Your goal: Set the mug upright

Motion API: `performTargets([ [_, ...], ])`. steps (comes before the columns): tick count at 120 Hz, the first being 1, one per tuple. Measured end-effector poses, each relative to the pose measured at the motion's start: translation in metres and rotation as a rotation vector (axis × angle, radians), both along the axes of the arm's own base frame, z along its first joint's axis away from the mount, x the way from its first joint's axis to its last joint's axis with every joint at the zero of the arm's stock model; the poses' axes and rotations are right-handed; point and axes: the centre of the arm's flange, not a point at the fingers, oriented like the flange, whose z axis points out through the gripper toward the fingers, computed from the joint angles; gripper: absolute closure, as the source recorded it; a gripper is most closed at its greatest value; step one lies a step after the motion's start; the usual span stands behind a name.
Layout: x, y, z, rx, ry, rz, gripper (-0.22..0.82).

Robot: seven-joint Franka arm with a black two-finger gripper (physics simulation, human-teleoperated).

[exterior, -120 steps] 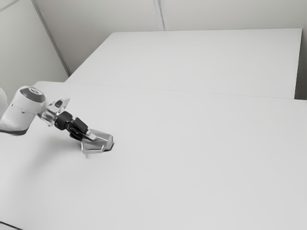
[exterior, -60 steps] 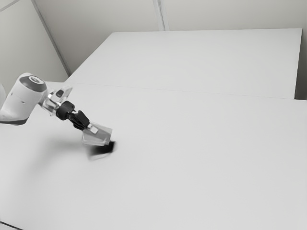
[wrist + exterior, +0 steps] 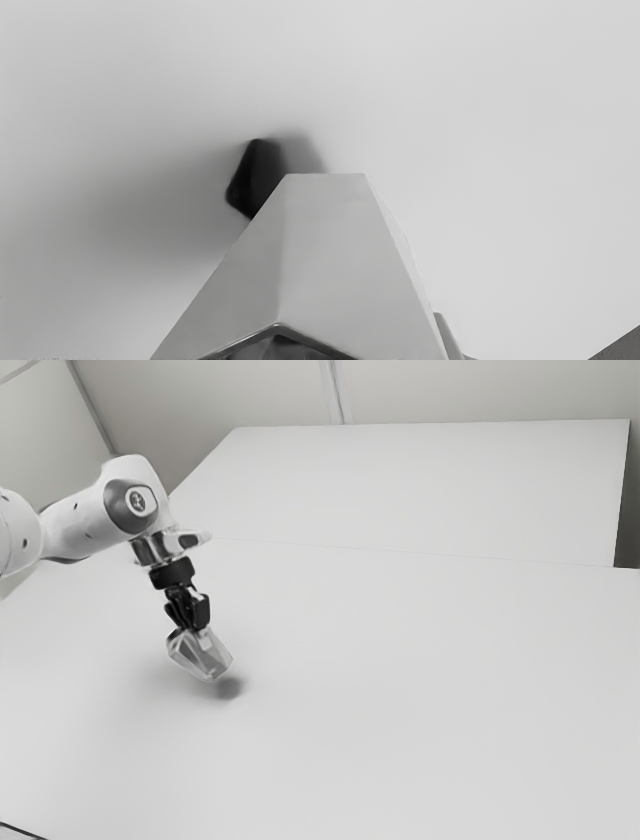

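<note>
The grey faceted mug hangs tilted just above the table in the exterior view, its shadow on the tabletop below it. My black gripper points down from above and is shut on the mug's upper part. Close to the camera in the wrist view, the mug has its narrow base away from my hand and its rim toward the bottom edge. The mug's inside is mostly hidden.
The white table lies under the mug and stretches toward the exterior view's right. A second white surface adjoins it farther back, with pale walls behind.
The mug has risen off the table in my gripper and tilted so its base points more downward. My hand has swung from a slanted reach to a steeper, nearly vertical one.
</note>
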Motion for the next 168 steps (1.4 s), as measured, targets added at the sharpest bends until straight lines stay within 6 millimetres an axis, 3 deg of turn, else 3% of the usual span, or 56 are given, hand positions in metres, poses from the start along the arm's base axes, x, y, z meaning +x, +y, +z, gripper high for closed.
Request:
performTargets([
  [36, 0.010, -0.025, -0.016, 0.194, -0.033, 0.064, 0.77],
  [101, 0.019, -0.030, -0.039, 0.281, -0.052, 0.207, 0.78],
  [106, 0.020, -0.031, -0.040, 0.283, -0.050, 0.215, 0.73],
  [123, 0.020, -0.031, -0.040, 0.285, -0.048, 0.240, 0.41],
  [140, 0.020, -0.031, -0.022, 0.292, -0.077, 0.260, 0.21],
  [168, 0.010, -0.048, 0.060, 0.303, -0.188, 0.263, 0.07],
])
